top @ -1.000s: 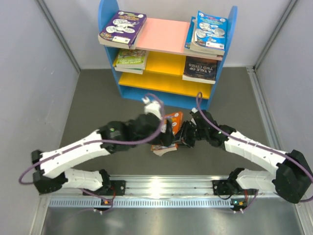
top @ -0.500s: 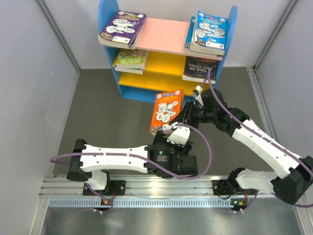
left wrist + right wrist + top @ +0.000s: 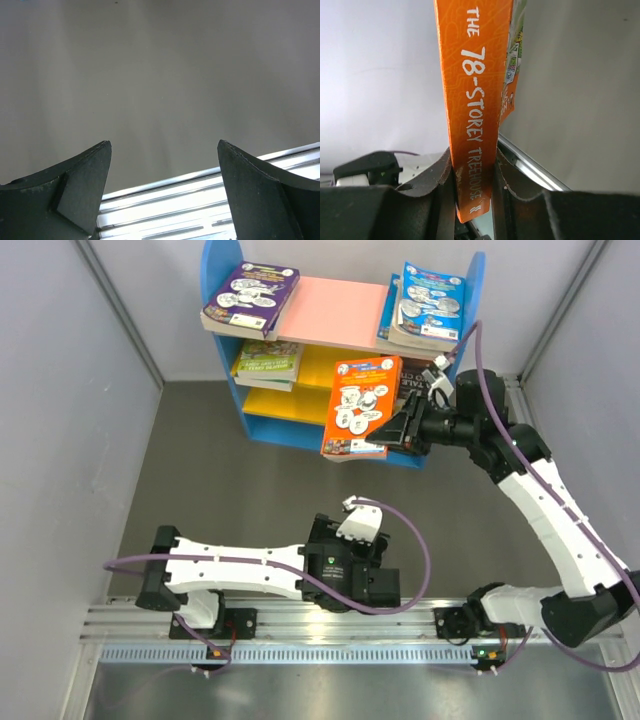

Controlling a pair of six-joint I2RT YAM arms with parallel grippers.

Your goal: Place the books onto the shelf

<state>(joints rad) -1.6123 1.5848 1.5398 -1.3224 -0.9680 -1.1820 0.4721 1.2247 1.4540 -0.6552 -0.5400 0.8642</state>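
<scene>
An orange book [image 3: 360, 405], "The 78-Storey Treehouse" on its spine [image 3: 477, 100], hangs in the air in front of the shelf's [image 3: 335, 312] middle and lower boards. My right gripper [image 3: 402, 430] is shut on its spine end [image 3: 474, 160]. A purple book [image 3: 250, 298] and a light blue stack [image 3: 428, 305] lie on the pink top board. A green-yellow book [image 3: 268, 362] sits on the yellow board, and a dark book [image 3: 418, 375] is partly hidden behind the orange one. My left gripper [image 3: 164, 145] is open and empty, low near the front rail.
Grey walls close in both sides, with the shelf against the back wall. The aluminium rail [image 3: 330, 620] carrying the arm bases runs along the near edge. Purple cables loop off both arms.
My right arm has lifted the orange book from the floor up to the shelf front. My left arm has let go and pulled back to the rail.
</scene>
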